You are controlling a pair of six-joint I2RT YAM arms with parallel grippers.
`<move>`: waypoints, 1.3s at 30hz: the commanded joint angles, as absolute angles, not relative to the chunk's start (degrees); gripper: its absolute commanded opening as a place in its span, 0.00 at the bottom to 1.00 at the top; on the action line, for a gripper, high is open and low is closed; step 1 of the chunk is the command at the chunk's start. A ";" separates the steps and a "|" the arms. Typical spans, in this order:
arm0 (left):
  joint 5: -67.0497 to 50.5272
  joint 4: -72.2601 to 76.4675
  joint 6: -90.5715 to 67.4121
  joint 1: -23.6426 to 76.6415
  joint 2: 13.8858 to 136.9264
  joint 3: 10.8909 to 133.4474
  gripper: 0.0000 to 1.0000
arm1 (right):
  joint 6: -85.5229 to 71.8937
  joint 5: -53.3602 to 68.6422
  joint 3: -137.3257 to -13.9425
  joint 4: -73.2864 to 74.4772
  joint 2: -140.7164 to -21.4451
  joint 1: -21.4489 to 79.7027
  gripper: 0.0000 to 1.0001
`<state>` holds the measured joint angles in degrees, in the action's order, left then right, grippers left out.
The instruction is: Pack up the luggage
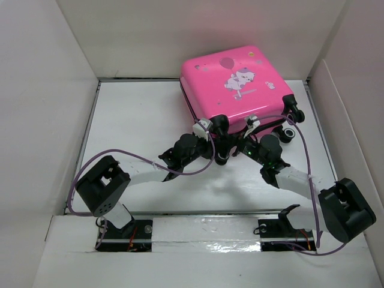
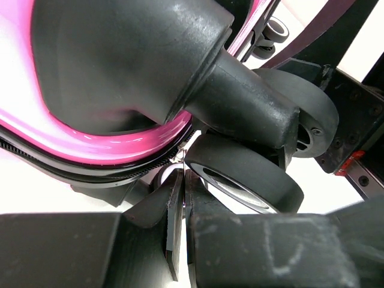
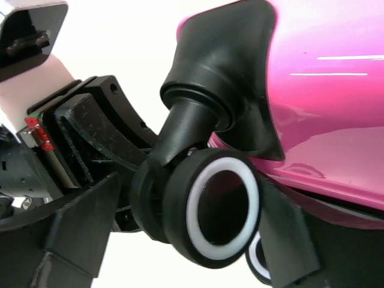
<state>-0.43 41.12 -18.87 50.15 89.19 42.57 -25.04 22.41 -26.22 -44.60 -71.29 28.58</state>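
The hot-pink luggage point(image 1: 237, 81) lies shut and flat at the back right, printed side up. Both grippers are at its near edge among the black wheels. My left gripper point(image 1: 216, 125) point(image 2: 183, 175) is shut, its tips pinching a thin metal zipper pull point(image 2: 179, 157) that hangs from the zipper line under the pink shell point(image 2: 120, 144), beside a black wheel point(image 2: 240, 174). My right gripper point(image 1: 255, 127) point(image 3: 192, 198) is open, its fingers standing on either side of a white-ringed wheel point(image 3: 222, 207) below the pink shell point(image 3: 336, 108).
White walls point(image 1: 48, 90) box in the white table point(image 1: 138, 114) on the left, back and right. A raised white ledge point(image 1: 204, 231) runs along the near edge at the arm bases. Purple cables point(image 1: 132, 155) loop along both arms.
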 commanded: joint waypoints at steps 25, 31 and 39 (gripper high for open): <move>8.43 42.01 -15.38 51.15 84.29 37.45 0.00 | -1.76 -20.91 -43.42 -4.14 -60.74 39.81 0.05; 14.67 36.84 -16.43 50.46 82.36 34.81 0.00 | -1.58 -22.23 -42.27 -3.52 -58.71 39.81 0.03; 20.30 32.69 -22.31 40.97 78.49 30.85 0.00 | -1.76 -21.53 -42.01 -2.72 -56.34 39.81 0.01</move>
<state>12.01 40.05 -20.49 45.25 80.77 33.71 -2.81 -13.98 -40.77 3.46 -59.18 41.45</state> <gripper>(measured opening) 0.007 0.624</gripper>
